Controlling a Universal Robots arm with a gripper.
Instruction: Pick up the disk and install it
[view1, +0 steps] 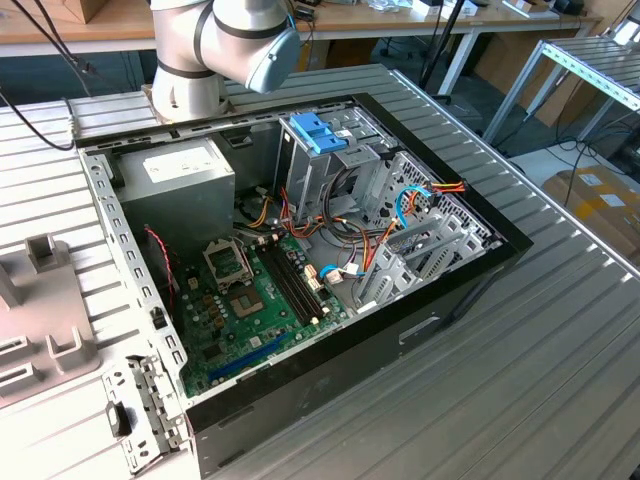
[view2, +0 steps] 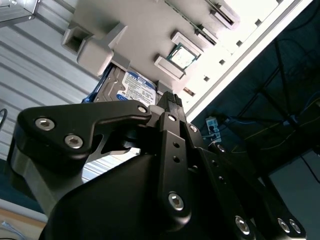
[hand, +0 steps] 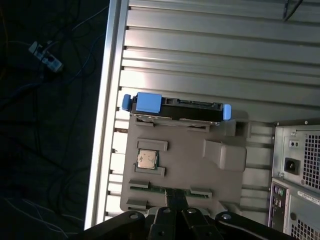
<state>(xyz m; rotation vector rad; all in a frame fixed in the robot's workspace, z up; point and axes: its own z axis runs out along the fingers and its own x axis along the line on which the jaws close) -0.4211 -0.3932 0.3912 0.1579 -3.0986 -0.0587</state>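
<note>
Ribbed aluminium table carries an open computer case and, beside it, a grey holder tray. Beyond the table edge the floor is dark, with loose cables and a power strip. The gripper hangs over the tray, on the side with a small processor chip. It is closed, and it is apart from everything and nothing is seen in it. The disk sits at the edge of the tray nearer the gripper, it seems on its long edge. Its blue side rails are at both ends, and its white-and-blue label shows in the second wrist view. I judge the disk to be stiff and rather heavy for its size, with smooth metal that may slip, and sensitive to a knock. The safest hold is probably across the two long sides or on the blue rails, not on the label face. The table ribs could catch a corner if it is dragged.
</note>
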